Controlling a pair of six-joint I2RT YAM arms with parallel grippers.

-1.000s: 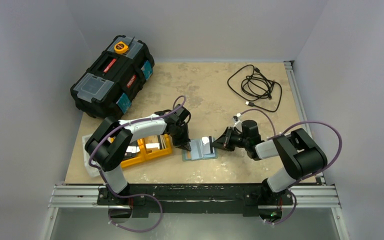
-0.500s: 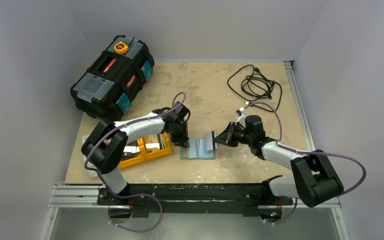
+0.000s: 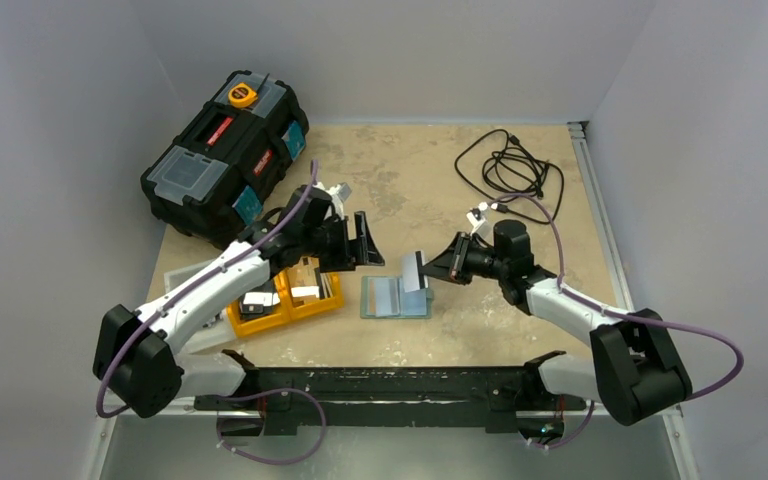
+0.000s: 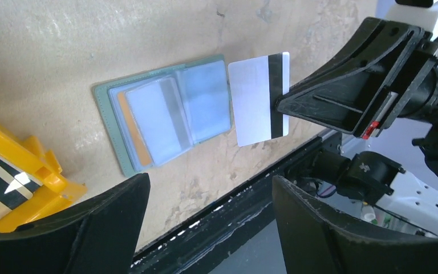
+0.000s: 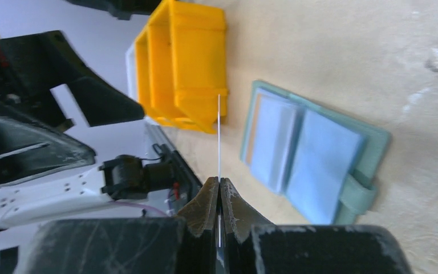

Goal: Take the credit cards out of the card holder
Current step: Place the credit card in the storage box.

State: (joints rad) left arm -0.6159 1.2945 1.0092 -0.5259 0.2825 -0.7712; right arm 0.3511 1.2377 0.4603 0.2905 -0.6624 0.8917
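The grey-green card holder (image 3: 396, 297) lies open and flat on the table, its pale blue lining up (image 4: 205, 100) (image 5: 319, 157). One whitish credit card (image 3: 412, 270) with a dark stripe (image 4: 259, 100) hangs on edge above the holder's right part, clear of it, with my right gripper (image 3: 428, 270) (image 5: 219, 188) shut on its edge. Another pale card (image 4: 157, 120) sits in the holder's left pocket, with an orange strip (image 4: 134, 134) beside it. My left gripper (image 3: 365, 243) (image 4: 210, 185) is open and empty, raised above the table behind and left of the holder.
An orange two-compartment tray (image 3: 285, 297) (image 5: 185, 63) with cards in it stands left of the holder, on a white sheet (image 3: 175, 290). A black toolbox (image 3: 225, 150) sits at the far left. A coiled black cable (image 3: 510, 170) lies far right. The metal rail (image 3: 390, 385) runs along the near edge.
My left gripper let go of the holder's left edge, opened wide and drew up and back. My right gripper pulled the card out of the holder and lifted it upwards.
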